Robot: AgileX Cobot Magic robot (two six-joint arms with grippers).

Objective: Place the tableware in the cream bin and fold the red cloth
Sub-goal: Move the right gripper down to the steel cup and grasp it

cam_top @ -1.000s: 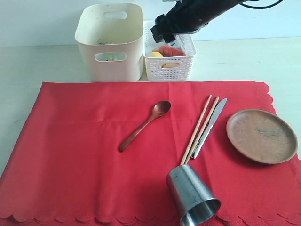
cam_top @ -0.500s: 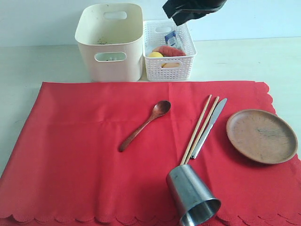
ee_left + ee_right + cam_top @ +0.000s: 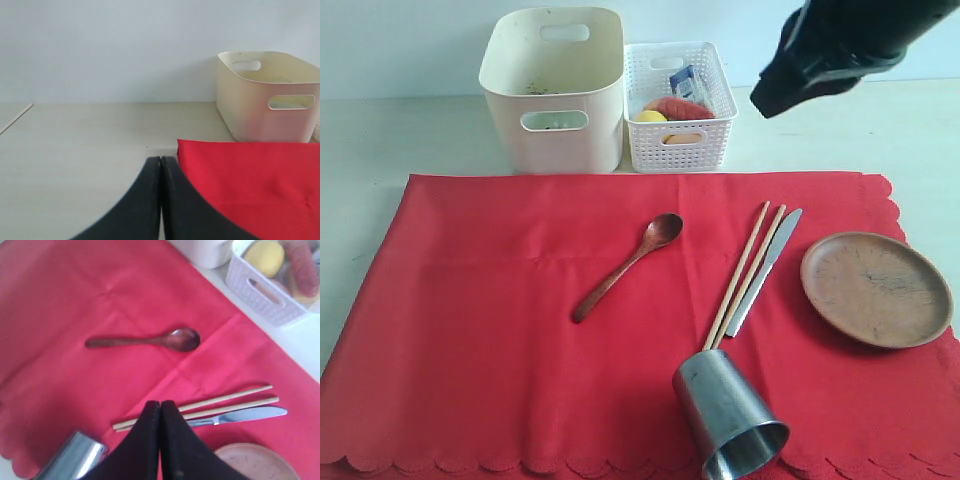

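Tableware, exterior view: brown wooden spoon (image 3: 625, 268), pair of chopsticks (image 3: 745, 275), metal knife (image 3: 766, 268), round wooden plate (image 3: 876, 288) and steel cup (image 3: 728, 415) all lie on the red cloth (image 3: 500, 360). The cup is on its side at the near edge, just at the chopsticks' near ends.
Cream bin, exterior view: cream bin (image 3: 552, 95) stands on the counter (image 3: 410, 130) just past the cloth's far edge, beside the white basket (image 3: 678, 135) of food. Its inside is mostly hidden.
Right end effector, exterior view: right end effector (image 3: 767, 102) hangs high, past the cloth and right of the basket, carrying nothing.
Left end effector, left wrist view: left end effector (image 3: 161, 200) has its fingers pressed together and empty, well above bare counter just beside a cloth corner, with the bin beyond.
Right end effector, right wrist view: fingers pressed together, empty, looking down on the chopsticks and knife.
Step in hand: likely the reach for a first piece, since none of the visible tableware is binned.
Doing it well: spread the fingers before descending. Pinch the chopsticks mid-length as a pair, square across them. Keep clear of the knife lying alongside. Avoid snagging the fabric. Lift straight up so the cup is not set rolling. Fold only once the cloth is cleared.
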